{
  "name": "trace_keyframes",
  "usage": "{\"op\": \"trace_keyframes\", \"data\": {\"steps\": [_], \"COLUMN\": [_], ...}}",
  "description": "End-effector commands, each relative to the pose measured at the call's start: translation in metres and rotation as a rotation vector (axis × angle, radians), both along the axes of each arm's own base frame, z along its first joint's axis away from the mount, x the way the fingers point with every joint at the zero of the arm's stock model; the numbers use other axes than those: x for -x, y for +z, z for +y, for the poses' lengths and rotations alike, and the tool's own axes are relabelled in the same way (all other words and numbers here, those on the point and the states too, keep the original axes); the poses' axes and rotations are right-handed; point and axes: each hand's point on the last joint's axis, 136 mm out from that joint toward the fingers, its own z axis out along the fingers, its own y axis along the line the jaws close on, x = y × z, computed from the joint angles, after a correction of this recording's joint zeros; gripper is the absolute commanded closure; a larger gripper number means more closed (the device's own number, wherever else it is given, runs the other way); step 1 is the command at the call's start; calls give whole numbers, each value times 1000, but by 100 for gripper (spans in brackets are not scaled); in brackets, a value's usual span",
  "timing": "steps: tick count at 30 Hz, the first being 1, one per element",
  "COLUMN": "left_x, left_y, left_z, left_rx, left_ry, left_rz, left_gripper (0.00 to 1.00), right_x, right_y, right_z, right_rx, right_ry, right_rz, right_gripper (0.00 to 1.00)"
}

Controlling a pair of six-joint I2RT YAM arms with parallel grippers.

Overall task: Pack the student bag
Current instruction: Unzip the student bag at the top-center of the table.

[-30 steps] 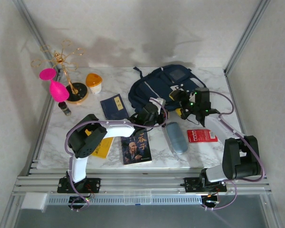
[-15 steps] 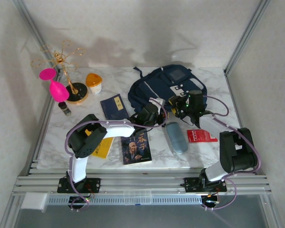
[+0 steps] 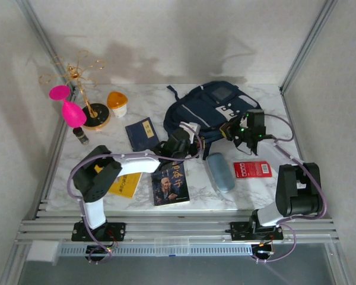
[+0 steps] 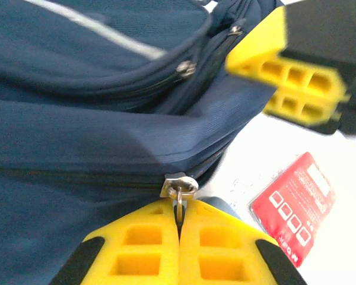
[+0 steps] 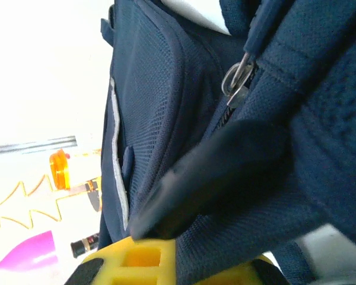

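Observation:
The student bag [image 3: 209, 105], navy with a pale stripe, lies at the back middle of the marble table. My left gripper [image 3: 186, 139] is at the bag's near edge. In the left wrist view this gripper [image 4: 179, 209] is shut on the metal zipper pull [image 4: 178, 187] of the bag [image 4: 77, 119]. My right gripper [image 3: 231, 129] is at the bag's right side, and its yellow fingers [image 4: 288, 71] also appear in the left wrist view. In the right wrist view the gripper [image 5: 187, 260] is shut on a fold of the bag's fabric [image 5: 237, 237], with a second zipper pull [image 5: 236, 76] above.
A blue case [image 3: 221, 171] and a red packet [image 3: 253, 169] lie near the bag. A portrait book [image 3: 170, 183], a navy booklet [image 3: 142, 134] and a yellow booklet [image 3: 126, 184] lie to the left. A gold stand [image 3: 83, 89], pink goblet [image 3: 68, 107], orange-lidded jar [image 3: 117, 103] and small bottle [image 3: 80, 135] stand back left.
My right gripper went from open to shut on the bag's fabric and shifted slightly right. My left arm's elbow swung left, its gripper staying on the zipper pull.

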Motion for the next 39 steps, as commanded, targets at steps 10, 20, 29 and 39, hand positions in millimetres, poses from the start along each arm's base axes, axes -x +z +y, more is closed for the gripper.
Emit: {"op": "trace_keyframes", "data": {"steps": [10,20,29,39], "left_x": [-12,-14,-14,-9], "left_y": [1,10,18,16], "left_z": [32,22,14,27], "left_rx": [-3,24,26,-28], "left_ry": [-24,-22,-34,3], "left_rz": [42,9,5,34], "left_gripper": [100,100,100,100], "right_x": [-16,49,30,-15], "right_y": [22,-6,-31,-18], "right_z": [-52,7,61,117], "right_rx": [223,43,-13,115], "right_ry": [12,18,-61,169], "right_rz": [-44,114,141,-93], "right_gripper": [65,1,1,69]}}
